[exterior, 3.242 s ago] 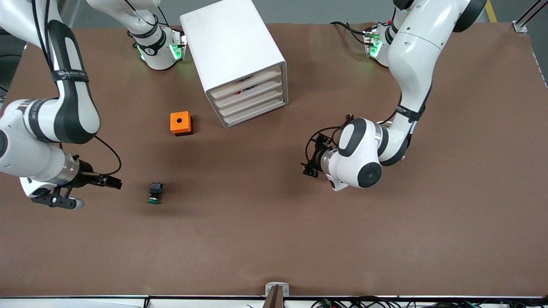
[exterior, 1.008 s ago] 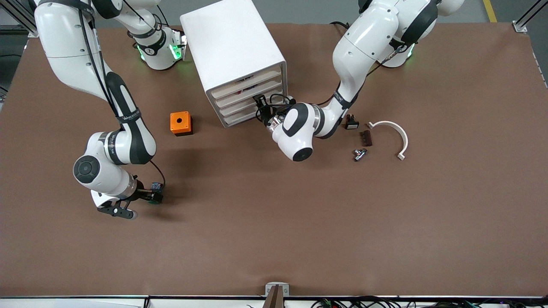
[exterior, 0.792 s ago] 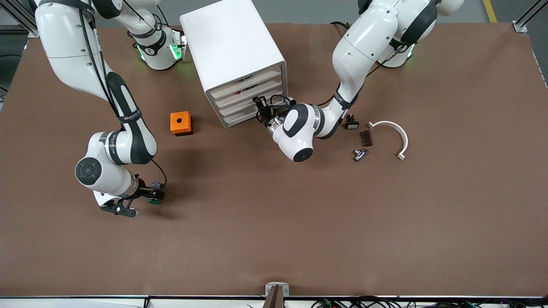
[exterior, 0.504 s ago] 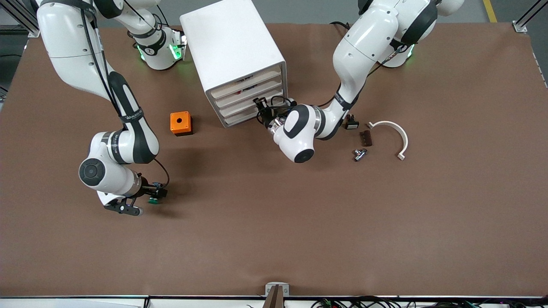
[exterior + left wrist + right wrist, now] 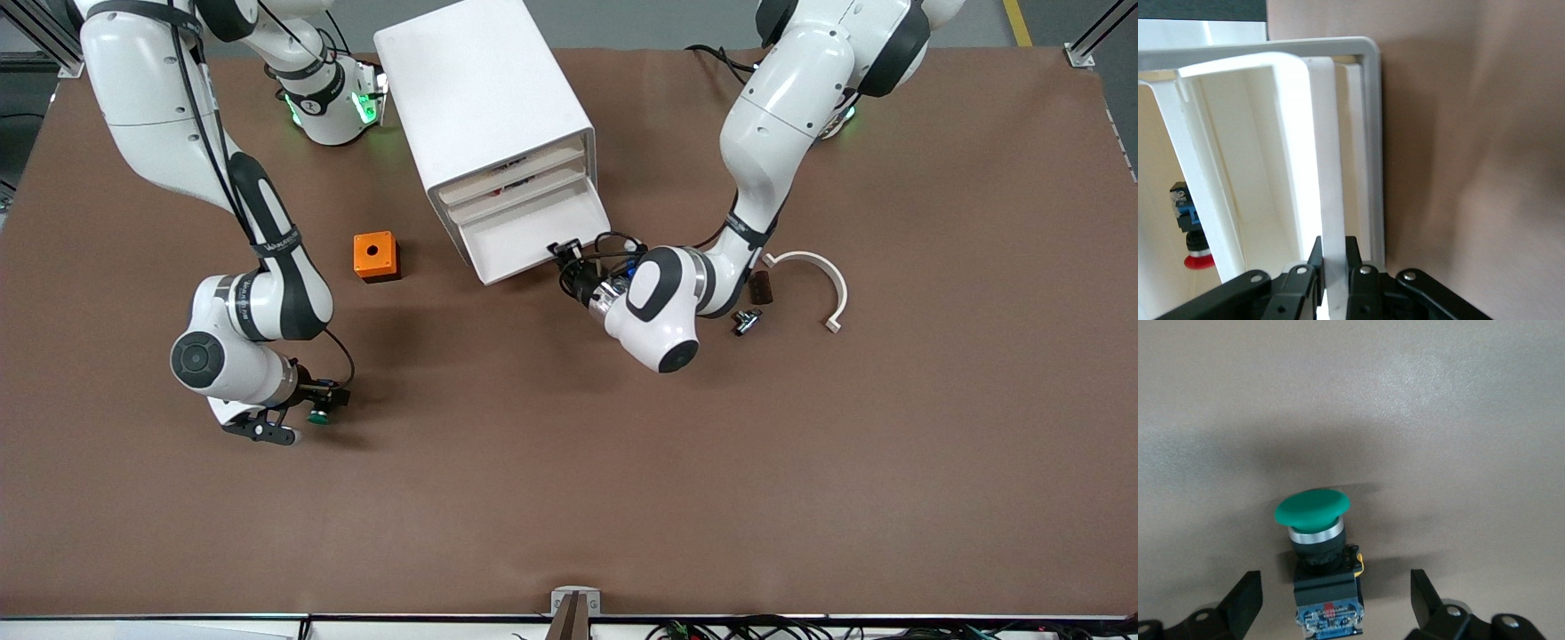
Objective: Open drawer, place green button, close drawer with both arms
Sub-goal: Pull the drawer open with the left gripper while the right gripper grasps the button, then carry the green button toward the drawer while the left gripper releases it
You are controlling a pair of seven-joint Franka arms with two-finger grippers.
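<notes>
The white four-drawer cabinet [image 5: 484, 107] stands toward the robots' bases. Its third drawer [image 5: 533, 233] is pulled out, showing a bare white tray. My left gripper [image 5: 569, 260] is shut on the drawer's front panel [image 5: 1329, 167]; the fingers [image 5: 1355, 257] clamp it in the left wrist view. The button [image 5: 317, 414], with a green cap [image 5: 1313, 509] and a black-and-blue body [image 5: 1328, 603], lies on the table. My right gripper [image 5: 324, 398] is low at it and open, with one finger [image 5: 1245, 600] on each side of the body, apart from it.
An orange box with a hole [image 5: 375, 256] sits beside the cabinet toward the right arm's end. A white curved piece [image 5: 829, 268], a brown piece [image 5: 760, 286] and a small metal part [image 5: 745, 320] lie by the left arm. A red-capped part [image 5: 1191, 230] lies in another drawer.
The left gripper has pulled the third drawer out toward the front camera. The right gripper has come down around the button, which has not moved.
</notes>
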